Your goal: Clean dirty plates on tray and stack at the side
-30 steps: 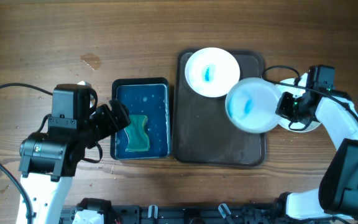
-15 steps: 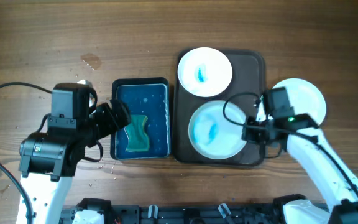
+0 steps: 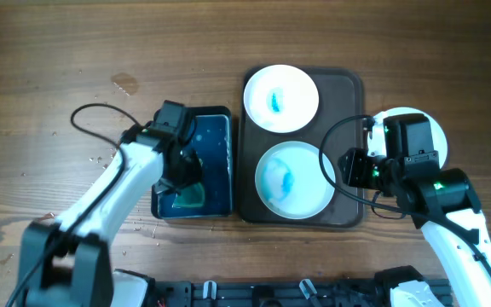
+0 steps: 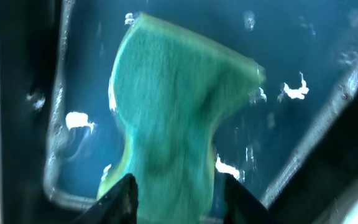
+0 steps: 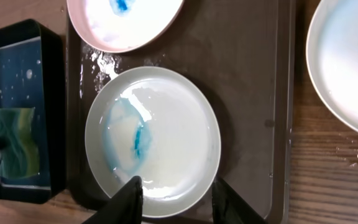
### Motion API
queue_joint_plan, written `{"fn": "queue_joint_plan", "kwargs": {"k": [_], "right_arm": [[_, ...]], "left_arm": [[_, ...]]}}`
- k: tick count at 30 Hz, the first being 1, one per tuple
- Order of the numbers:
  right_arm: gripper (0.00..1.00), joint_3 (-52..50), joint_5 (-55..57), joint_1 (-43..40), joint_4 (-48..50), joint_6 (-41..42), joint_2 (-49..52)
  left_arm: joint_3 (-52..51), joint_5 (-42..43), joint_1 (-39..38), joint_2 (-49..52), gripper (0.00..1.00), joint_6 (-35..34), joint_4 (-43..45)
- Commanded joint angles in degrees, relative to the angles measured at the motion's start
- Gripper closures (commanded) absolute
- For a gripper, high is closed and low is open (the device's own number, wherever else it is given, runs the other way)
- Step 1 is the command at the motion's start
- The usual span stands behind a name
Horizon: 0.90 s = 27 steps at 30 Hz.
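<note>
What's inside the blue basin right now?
Water and a green sponge, its near end between the fingers of the left gripper. From overhead the left arm covers part of the basin; what lies under the sponge cannot be seen.

The tray [image 3: 345, 101] lies on the table [image 3: 75, 51], a bit right of the middle. Two plates are on the tray: one plate [image 3: 280, 98] at the far left corner and one plate [image 3: 295, 179] nearer the robot. They lie just beside each other. The third plate [image 5: 347, 62] is on the table, just right of the tray. The basin [image 3: 231, 162] sits just left of the tray. A sponge [image 4: 166, 112] lies in the basin at its near end. The left end effector [image 4: 179, 186] is over the sponge. The right end effector [image 5: 176, 186] is over the tray, just right of the near plate.
</note>
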Motion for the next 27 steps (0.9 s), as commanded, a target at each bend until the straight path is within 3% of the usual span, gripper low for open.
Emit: {"fn": "queue_joint_plan", "kwargs": {"k": [1, 2, 5, 12, 14, 16, 18, 20, 21, 23, 26, 27], "right_arm": [[0.64, 0.42, -0.28, 0.35, -0.09, -0.50, -0.39], [0.64, 0.42, -0.28, 0.33, -0.39, -0.50, -0.39], [0.63, 0.24, 0.48, 0.33, -1.70, 0.13, 0.09], [0.64, -1.88, 5.60, 0.33, -2.49, 10.78, 9.27], [0.64, -2.01, 4.87, 0.33, -0.98, 8.87, 14.05], [0.63, -2.03, -4.70, 0.33, 3.93, -2.58, 21.18], [0.63, -2.03, -4.24, 0.33, 7.02, -3.02, 26.58], [0.63, -2.10, -2.67, 0.33, 9.07, -2.93, 30.25], [0.65, -2.78, -2.25, 0.33, 10.38, -2.91, 31.87], [0.81, -5.51, -0.20, 0.33, 13.42, -1.40, 33.03], [0.96, -8.48, -0.22, 0.33, 16.57, -0.96, 33.00], [0.96, -8.94, -0.22, 0.33, 17.31, -0.98, 33.00]], "left_arm": [[-0.46, -3.23, -0.24, 8.63, 0.76, -0.94, 3.65], [-0.46, -3.06, -0.22, 10.95, 0.96, -0.94, 4.42], [0.44, -3.06, -0.22, 11.19, 0.96, -0.24, 2.93], [8.50, -3.54, -0.33, -2.69, 0.96, 5.53, -6.23], [8.79, -3.52, -1.03, -4.79, 0.96, 5.81, -6.45], [10.51, -1.70, -3.15, -6.03, 0.96, 7.10, -6.34], [10.71, 6.38, -6.16, -6.21, 0.96, 7.08, -3.10], [10.71, 7.91, -9.38, -6.10, 0.96, 6.38, -0.07], [10.71, 7.91, -11.23, -6.05, 0.96, 5.46, 1.62], [10.71, 7.91, -14.78, -4.83, 0.96, 3.26, 4.74], [10.71, 8.24, -17.97, -0.48, 0.96, -0.72, 9.38], [10.71, 10.82, -19.10, 2.01, 0.96, -0.98, 12.31]]}}
